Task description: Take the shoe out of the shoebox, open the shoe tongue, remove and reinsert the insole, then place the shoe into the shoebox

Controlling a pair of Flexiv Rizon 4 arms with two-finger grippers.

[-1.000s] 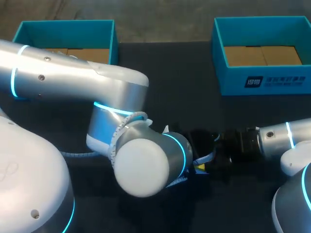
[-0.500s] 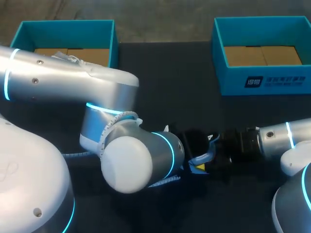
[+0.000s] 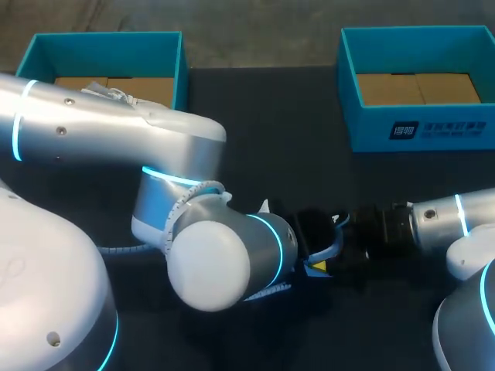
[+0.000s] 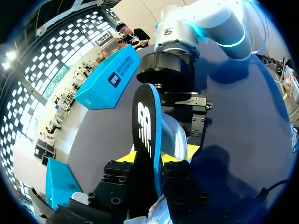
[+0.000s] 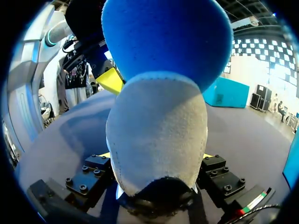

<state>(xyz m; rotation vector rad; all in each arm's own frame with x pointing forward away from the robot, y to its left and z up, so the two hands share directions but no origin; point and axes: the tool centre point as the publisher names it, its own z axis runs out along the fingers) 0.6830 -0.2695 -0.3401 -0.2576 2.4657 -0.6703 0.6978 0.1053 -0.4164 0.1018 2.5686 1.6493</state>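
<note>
Shoe (image 5: 159, 135): it is sitting out of the boxes, low over the middle of the table (image 3: 271, 116), between the two arms.
Right gripper (image 5: 155, 155): its jaws are pressing on one end of the shoe from both sides, at a wide spread, and holding it level.
Insole (image 4: 147, 135): it is standing on edge, partly in the shoe, with its blue side facing the right wrist view.
Left gripper (image 4: 157, 155): its jaws are pinching the insole's flat faces, nearly closed on the thin sheet.
Left shoebox (image 3: 104, 42), right shoebox (image 3: 418, 131): both are waiting at the far side of the table, well apart from the shoe.
Insole handling: it is probably light, thin and floppy foam. A gentle pinch near the heel end should be enough, because a grip far from the shoe's mouth risks buckling it.
Shoe handling: the suede upper looks soft and the sole stiffer. Clamping across the sole or heel should be steadier than squeezing the upper.
Risk: the insole's edge could be catching on the collar and folding over.
</note>
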